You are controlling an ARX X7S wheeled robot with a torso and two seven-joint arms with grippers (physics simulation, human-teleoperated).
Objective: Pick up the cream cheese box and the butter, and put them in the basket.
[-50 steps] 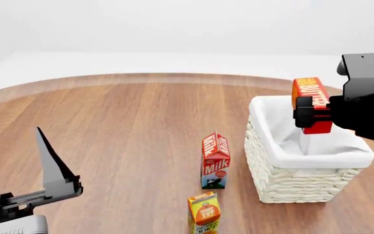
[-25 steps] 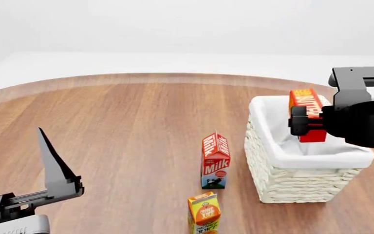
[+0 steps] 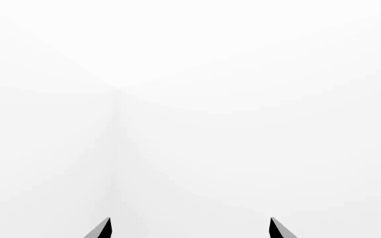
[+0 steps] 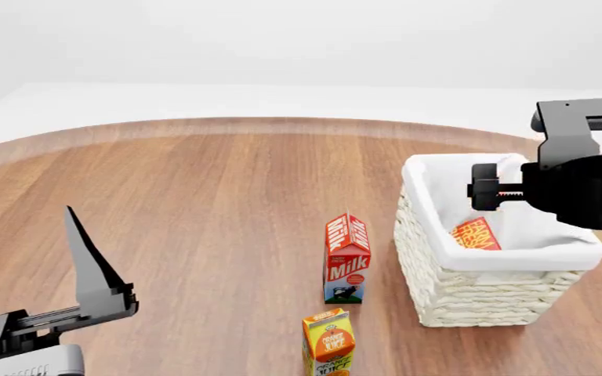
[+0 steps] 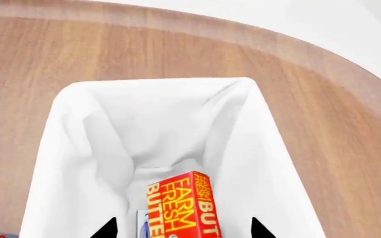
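Butter [image 4: 476,234] lying tilted inside basket [image 4: 437,274], beneath right gripper [image 5: 182,229], fingers spread wide and empty; left gripper [image 3: 189,229] likewise wide, holding nothing.

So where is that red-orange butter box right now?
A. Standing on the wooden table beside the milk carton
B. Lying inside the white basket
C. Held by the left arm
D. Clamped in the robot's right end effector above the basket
B: the butter lies inside the basket on its white liner, and the right end effector above it has its fingers apart with nothing between them.
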